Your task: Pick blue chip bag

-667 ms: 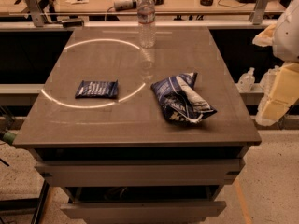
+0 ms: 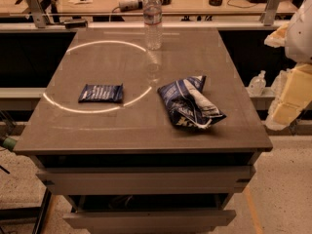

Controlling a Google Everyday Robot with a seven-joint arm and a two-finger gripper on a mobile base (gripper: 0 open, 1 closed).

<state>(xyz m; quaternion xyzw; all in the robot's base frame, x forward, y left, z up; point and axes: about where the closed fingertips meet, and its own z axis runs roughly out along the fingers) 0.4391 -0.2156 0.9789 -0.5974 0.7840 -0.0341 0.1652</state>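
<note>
The blue chip bag is a large, crumpled, puffy dark-blue foil bag with white patches. It lies on the brown table, right of centre. My gripper shows as cream-coloured parts of the arm at the right edge of the view. It is beyond the table's right side, apart from the bag and well above its height. Nothing is seen in it.
A small flat dark-blue packet lies left of the bag. A clear water bottle stands upright at the table's far middle. A bright ring of light marks the tabletop. Open drawers sit below the front edge. A cluttered workbench runs behind.
</note>
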